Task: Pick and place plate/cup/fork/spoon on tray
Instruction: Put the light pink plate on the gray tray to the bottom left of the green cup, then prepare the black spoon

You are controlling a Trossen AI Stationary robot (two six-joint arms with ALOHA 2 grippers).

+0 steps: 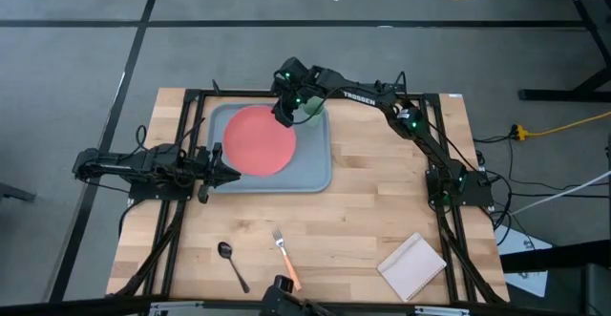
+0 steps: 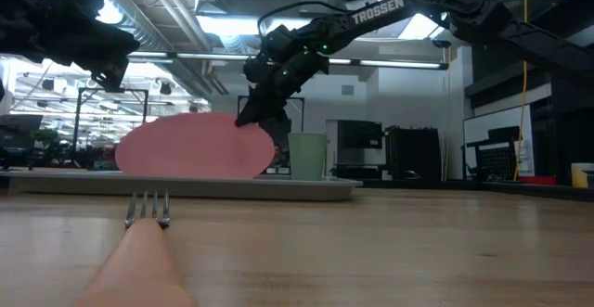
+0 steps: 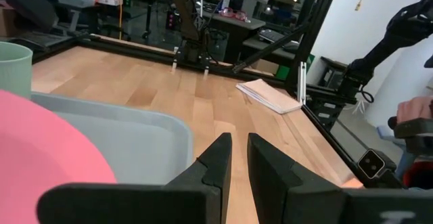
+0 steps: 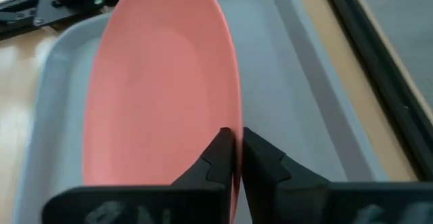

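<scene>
Overhead, the right gripper [image 1: 284,115] had its jaws clamped on the plate's [image 1: 258,140] rim, plate tilted over the tray [image 1: 315,168] beside the cup [image 1: 312,107]. Left gripper [image 1: 227,161] waited at the tray's edge, jaws nearly together.

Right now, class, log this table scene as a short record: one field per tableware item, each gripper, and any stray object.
plate: coral-red round plate, tilted, one edge on the tray, opposite rim gripped
tray: grey-blue plastic tray
cup: pale green cup, upright on tray
fork: orange-handled fork, on bare table
spoon: dark spoon, on bare table beside fork
right gripper: shut on plate rim
left gripper: nearly closed, empty, at tray's edge
notepad: tan notepad, on table
</scene>
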